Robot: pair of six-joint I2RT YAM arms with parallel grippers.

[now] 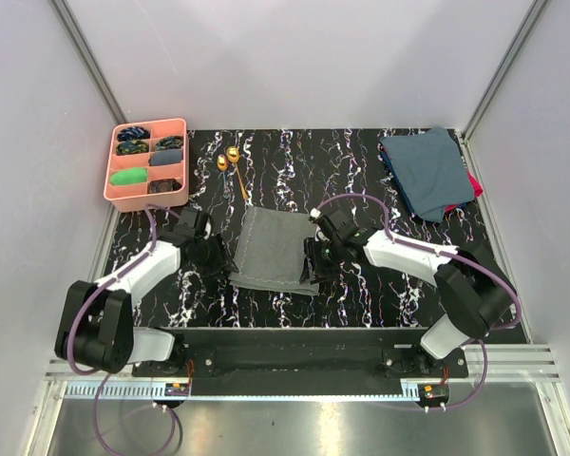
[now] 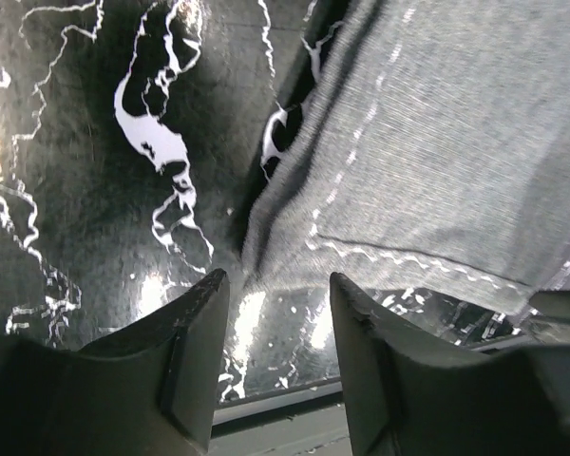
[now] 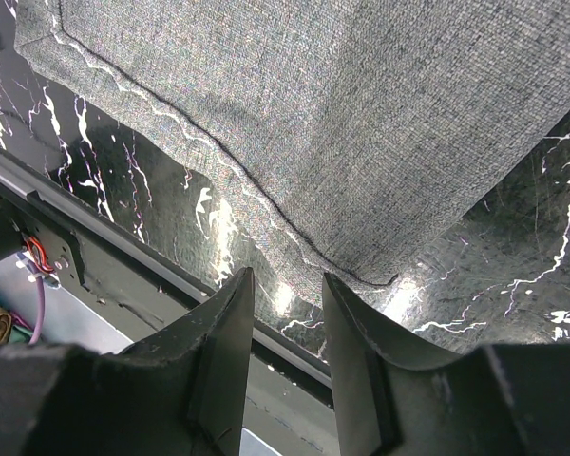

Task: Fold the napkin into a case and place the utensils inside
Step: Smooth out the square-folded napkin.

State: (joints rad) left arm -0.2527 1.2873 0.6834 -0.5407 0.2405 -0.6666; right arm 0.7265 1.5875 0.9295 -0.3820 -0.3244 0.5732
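The grey napkin lies folded into a flat rectangle on the black marbled table, with pale stitched hems showing in the left wrist view and the right wrist view. My left gripper sits just left of its left edge, open and empty. My right gripper sits at its right near corner, open and empty. Two gold utensils lie on the table beyond the napkin, near the pink tray.
A pink compartment tray with small items stands at the back left. A stack of dark blue-teal cloths lies at the back right. The table's near edge and metal rail run just in front of both grippers.
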